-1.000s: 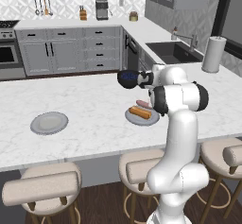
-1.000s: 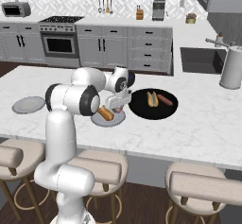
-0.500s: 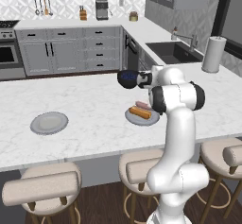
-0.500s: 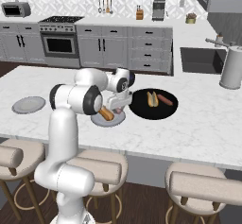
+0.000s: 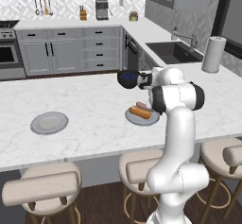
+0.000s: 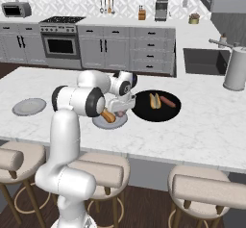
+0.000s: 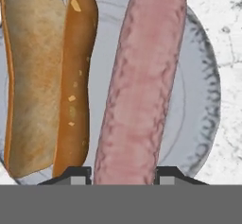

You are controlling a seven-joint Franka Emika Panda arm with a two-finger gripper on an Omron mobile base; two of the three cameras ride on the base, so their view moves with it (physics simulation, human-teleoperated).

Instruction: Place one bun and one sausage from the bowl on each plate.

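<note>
On the near grey plate a golden bun lies beside a pinkish sausage. My gripper is low over this plate, shut on the sausage, with a fingertip on either side of its near end. In the left base view the plate holds the bun and the sausage, partly behind my arm. To the right, the black bowl holds another bun and sausage. The second plate lies bare far to the left.
A dark blue bowl stands just beyond the near plate. A paper towel roll is at the counter's far right by the sink. Stools line the counter's front edge.
</note>
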